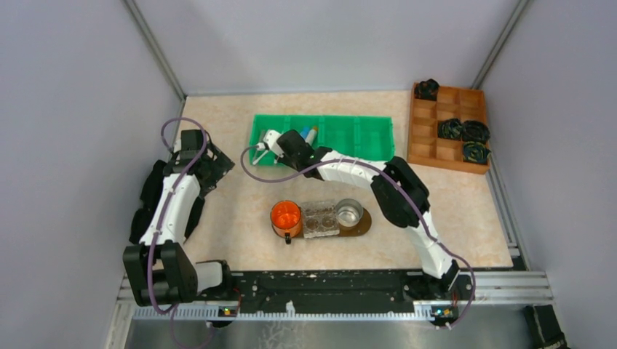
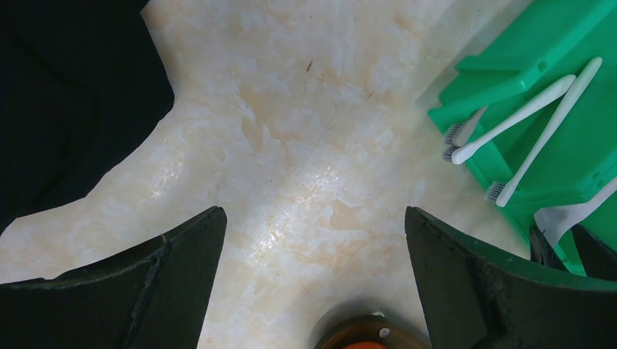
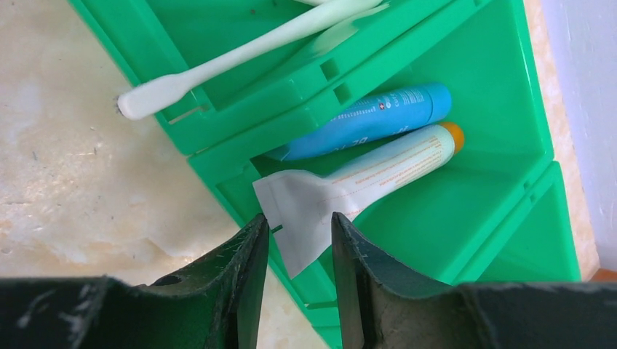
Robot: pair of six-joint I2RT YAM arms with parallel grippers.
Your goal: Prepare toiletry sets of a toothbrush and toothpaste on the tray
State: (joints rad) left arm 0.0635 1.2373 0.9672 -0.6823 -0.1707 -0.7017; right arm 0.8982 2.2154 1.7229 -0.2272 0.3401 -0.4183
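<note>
Right end effector (image 3: 298,240) narrow astride white tube (image 3: 378,171); left end effector (image 2: 313,218) wide. Two tubes (image 3: 371,116), three toothbrushes (image 2: 509,122).

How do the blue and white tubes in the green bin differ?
The blue tube has a blue cap; the white tube has an orange one. The blue tube lies within the compartment; the white tube's flat end sticks out between the right gripper's fingers. Both lie side by side.

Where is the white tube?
Right wrist view: the white tube lies in the green bin beside the blue tube, its tail between the right claw's fingers.
</note>
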